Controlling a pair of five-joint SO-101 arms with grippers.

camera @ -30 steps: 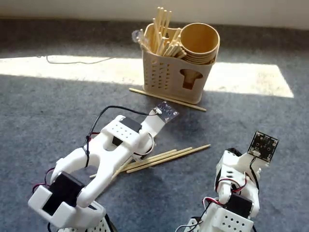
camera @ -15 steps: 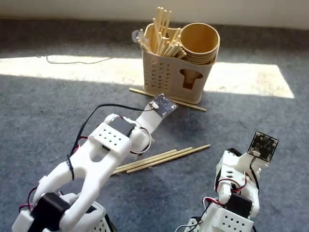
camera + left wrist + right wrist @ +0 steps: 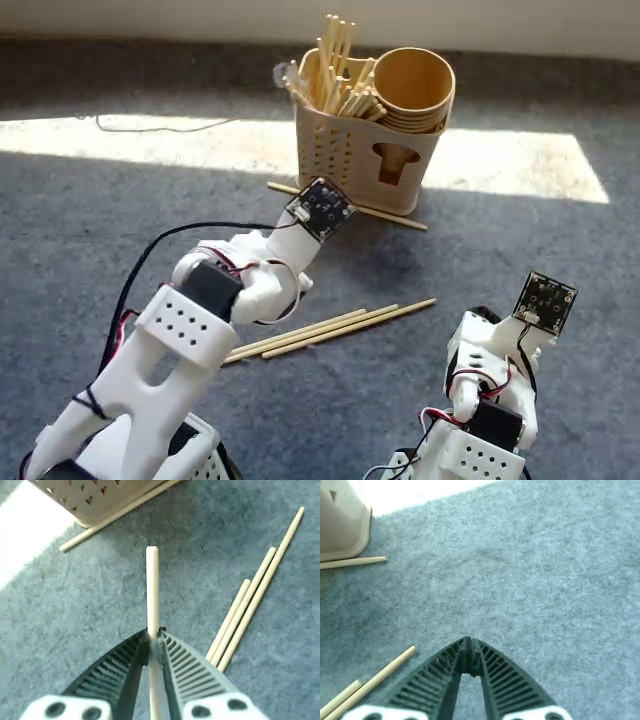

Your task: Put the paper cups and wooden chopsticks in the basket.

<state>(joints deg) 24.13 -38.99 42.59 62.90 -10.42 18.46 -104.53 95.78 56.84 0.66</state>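
The bench (image 3: 120,250) under me wears a grey, carpet-like cover with a band of sunlight across its far part. In that light stands the pale perforated basket (image 3: 360,150). My left arm stretches toward it, while my right arm sits folded back at the near edge. The paper cups (image 3: 412,88) are nested in one stack inside the basket, and a sheaf of wooden chopsticks (image 3: 335,60) stands upright in the compartment beside them. My left hand (image 3: 154,635) is clenched on a single chopstick (image 3: 152,590) — the stick runs back between my fingers and juts straight out past the fingertips, raised off the cover. Its free end points at the basket and stops short of it. One stray chopstick (image 3: 115,515) lies flat along the basket's foot, just beyond that free end. Three more chopsticks (image 3: 250,600) lie side by side on the cover, off to one side of my left hand and apart from the stick I hold. My right hand (image 3: 466,660) is closed with nothing in it — it hangs above bare cover, near the ends of those loose sticks.
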